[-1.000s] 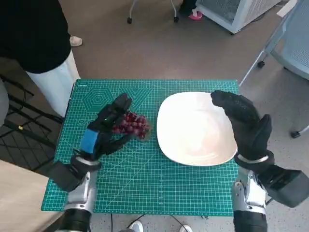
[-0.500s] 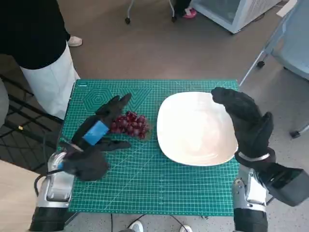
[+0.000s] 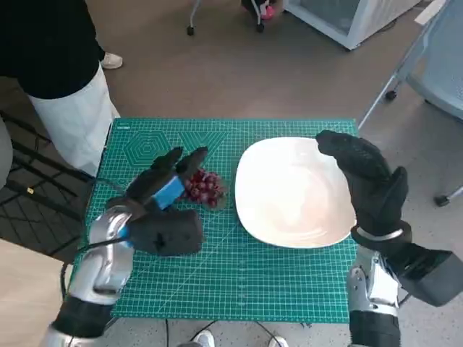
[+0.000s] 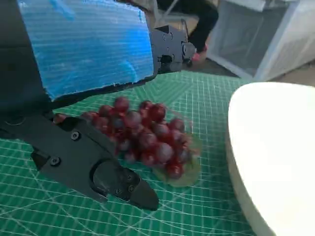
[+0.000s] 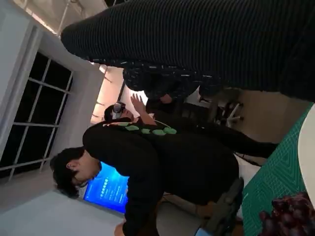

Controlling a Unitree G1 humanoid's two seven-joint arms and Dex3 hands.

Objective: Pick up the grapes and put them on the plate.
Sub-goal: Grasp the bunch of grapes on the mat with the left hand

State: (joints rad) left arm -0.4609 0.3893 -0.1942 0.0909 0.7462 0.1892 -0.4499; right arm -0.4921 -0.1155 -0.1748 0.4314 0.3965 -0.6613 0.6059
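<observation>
One grape bunch (image 3: 205, 186) lies on the green mat (image 3: 217, 282), just beside the white plate (image 3: 289, 217). Left robot hand (image 3: 165, 189) is spread around it, nothing gripped; right robot hand (image 3: 365, 184) is held open over the plate rim. Risk judged: loose grapes could be shed or crushed under a tight grip. No legible writing is seen.

Glossy red grapes (image 4: 142, 135) lie beside the left hand (image 3: 165, 189) (smooth black plastic, ribbed blue tape). The right hand (image 3: 367, 184) wears matt knitted cloth over a smooth white plate (image 3: 289, 217).
</observation>
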